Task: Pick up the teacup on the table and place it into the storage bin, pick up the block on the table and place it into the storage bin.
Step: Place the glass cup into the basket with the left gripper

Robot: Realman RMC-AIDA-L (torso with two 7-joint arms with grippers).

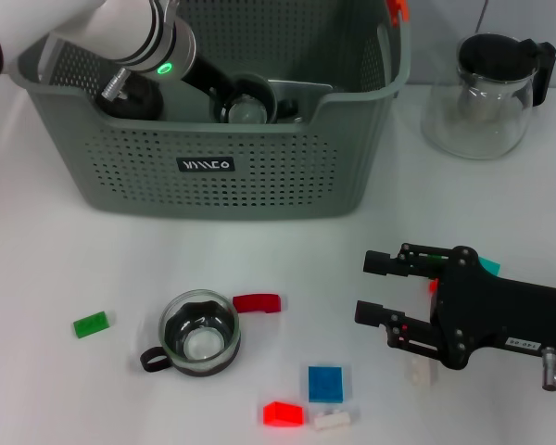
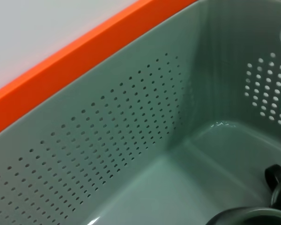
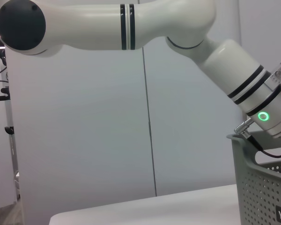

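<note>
While left tool (image 1: 246,107) in storage bin (image 1: 259,185), grip unclear, teacup (image 1: 200,332) upright, handle toward robot's left.

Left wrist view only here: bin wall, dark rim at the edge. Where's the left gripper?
Observer: Head view has the left gripper down inside the storage bin, at a teacup there.
Operator: Any cup outside the bin?
Observer: Yes, a second teacup stands on the table, in front of the bin.
Operator: Right arm?
Observer: The right gripper is over the table, right of the blue block, jaws open, holding nothing.
</note>
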